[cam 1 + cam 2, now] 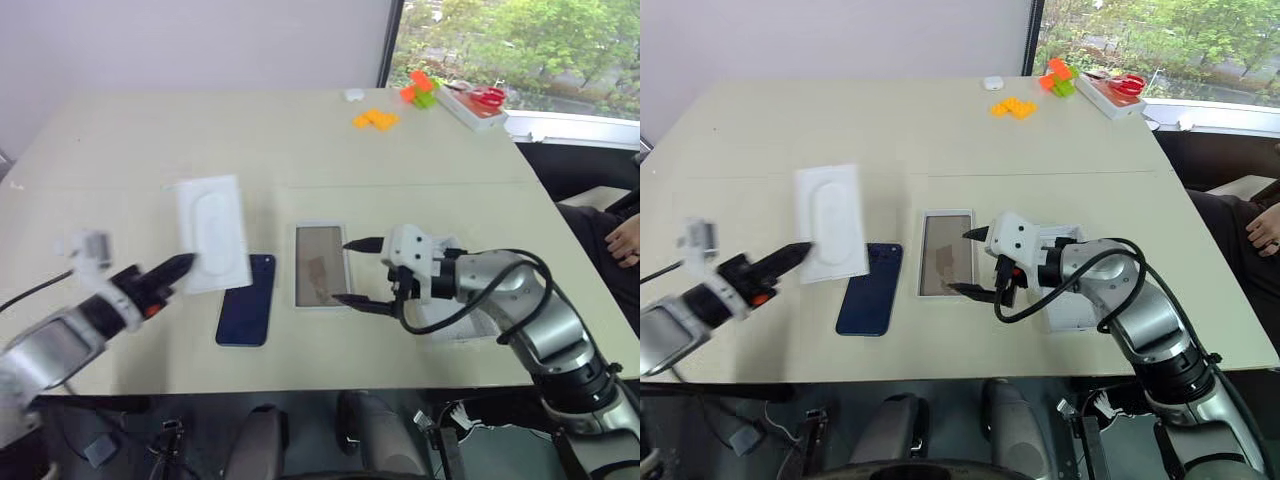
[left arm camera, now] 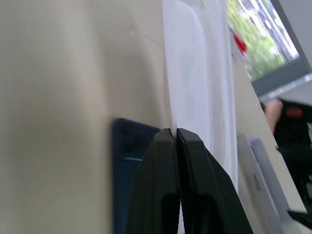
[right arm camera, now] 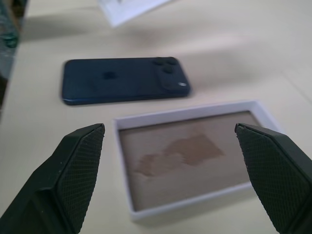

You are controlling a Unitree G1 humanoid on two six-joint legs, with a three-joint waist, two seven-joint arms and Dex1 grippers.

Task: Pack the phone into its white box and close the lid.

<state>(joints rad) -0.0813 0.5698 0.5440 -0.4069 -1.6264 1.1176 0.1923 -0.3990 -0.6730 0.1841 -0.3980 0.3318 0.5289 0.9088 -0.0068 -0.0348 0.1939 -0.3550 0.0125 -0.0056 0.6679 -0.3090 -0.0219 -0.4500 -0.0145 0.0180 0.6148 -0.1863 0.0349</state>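
You have one phone lying back-up on the table, with one white box just beside it on the robot's right, open and showing its brownish floor. The phone's camera cluster shows in the right wrist view. One flat white insert with an oval hollow is pinched at its edge by your left gripper, fingers pressed together on the card (it is lifted, its lower corner overlapping the phone's top-left in the head views). Your right gripper hovers at the box's right side, its two fingers spread wide apart, gripping nothing. A white box lid lies under that arm. At the far edge you can count one pair of red-handled scissors.
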